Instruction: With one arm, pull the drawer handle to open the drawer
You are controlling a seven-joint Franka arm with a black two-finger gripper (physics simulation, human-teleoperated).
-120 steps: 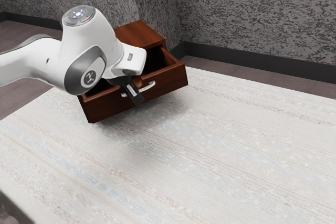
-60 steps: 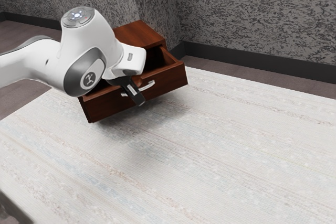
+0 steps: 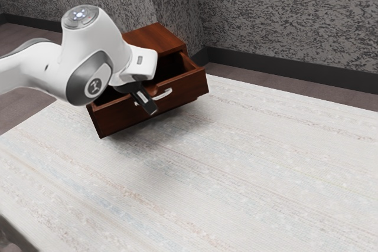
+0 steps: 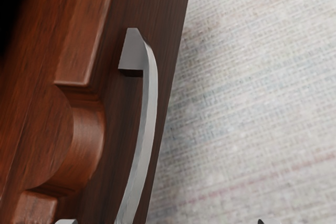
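Because the gripper (image 3: 150, 107) hangs at the handle (image 3: 165, 93) with fingers spread, not pinching it, a pull could slip off. That would leave the drawer (image 3: 184, 87), now part-way out of the cabinet (image 3: 158, 35) at the far corner of the table (image 3: 248, 163), short of full travel. Count: one gripper, one handle, one drawer, one cabinet.

Drawer (image 3: 188, 90): reddish-brown wood, visible grain, satin finish. Handle (image 4: 148, 124): smooth matt grey metal. Bench (image 3: 248, 163): pale, woven, cloth-like texture. Wall (image 3: 283, 10): rough, speckled grey.
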